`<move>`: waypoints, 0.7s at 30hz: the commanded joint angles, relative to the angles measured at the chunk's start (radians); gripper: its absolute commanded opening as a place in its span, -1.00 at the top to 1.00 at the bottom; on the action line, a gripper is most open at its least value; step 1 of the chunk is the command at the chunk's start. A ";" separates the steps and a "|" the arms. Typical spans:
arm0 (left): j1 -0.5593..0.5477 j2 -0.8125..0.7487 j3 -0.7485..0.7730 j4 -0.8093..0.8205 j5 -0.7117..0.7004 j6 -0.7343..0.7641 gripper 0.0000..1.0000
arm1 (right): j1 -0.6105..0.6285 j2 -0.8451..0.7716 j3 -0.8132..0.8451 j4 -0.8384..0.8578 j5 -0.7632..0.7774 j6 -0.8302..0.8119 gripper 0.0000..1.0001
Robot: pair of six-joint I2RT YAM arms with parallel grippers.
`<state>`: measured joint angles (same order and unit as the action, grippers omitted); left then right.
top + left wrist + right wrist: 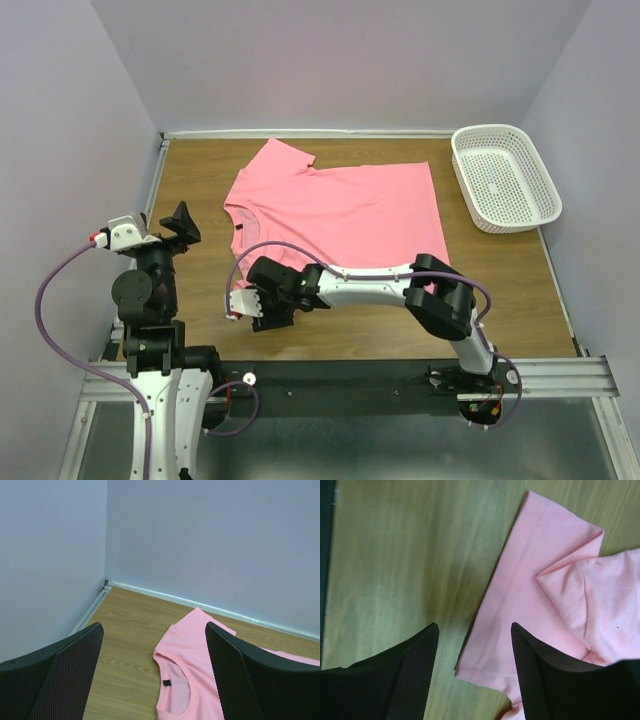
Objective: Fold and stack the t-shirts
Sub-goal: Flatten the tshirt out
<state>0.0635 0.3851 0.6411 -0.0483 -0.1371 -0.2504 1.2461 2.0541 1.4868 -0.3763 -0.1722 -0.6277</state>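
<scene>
The t-shirt point(345, 215) is lying spread flat at the middle of the table point(200, 180), its collar point(232, 222) pointing left and its hem right. One sleeve is reaching toward the far wall point(340, 60), and the other is lying at the near side.

The basket point(466, 185) is sitting in the far right corner, well apart from the hem, and is showing only its own perforated floor.

Bare wood is running all round the shirt: a wide strip on the left, a narrower band along the far wall, and a strip along the near edge which the right arm is crossing. Walls are closing in the left, far and right sides.

The right gripper point(474, 630) is hanging over the near sleeve point(530, 570) with its fingers spread apart, holding nothing. One finger is standing over wood and the other over the sleeve's cloth; whether they are touching it cannot be told.

The left gripper point(154, 630) is raised over the left strip beside the collar, its fingers wide apart and gripping nothing.
</scene>
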 commanded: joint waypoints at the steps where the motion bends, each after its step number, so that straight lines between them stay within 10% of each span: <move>1: -0.004 -0.023 0.012 0.010 -0.036 0.005 -0.81 | -0.004 0.058 0.046 0.011 0.083 0.075 -0.28; 6: -0.004 -0.049 0.015 0.011 -0.022 0.000 -0.81 | -0.004 0.100 0.052 0.010 0.085 0.095 0.00; 11: -0.005 -0.077 0.012 0.016 -0.035 -0.001 -0.81 | -0.004 0.115 0.029 0.008 0.054 0.109 0.99; 21: -0.004 -0.071 0.012 0.022 -0.021 -0.003 -0.81 | 0.013 -0.052 -0.056 -0.177 -0.504 -0.088 0.99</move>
<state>0.0631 0.3161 0.6437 -0.0460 -0.1432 -0.2512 1.2377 2.0800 1.4624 -0.4103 -0.3790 -0.6064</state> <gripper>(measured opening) 0.906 0.007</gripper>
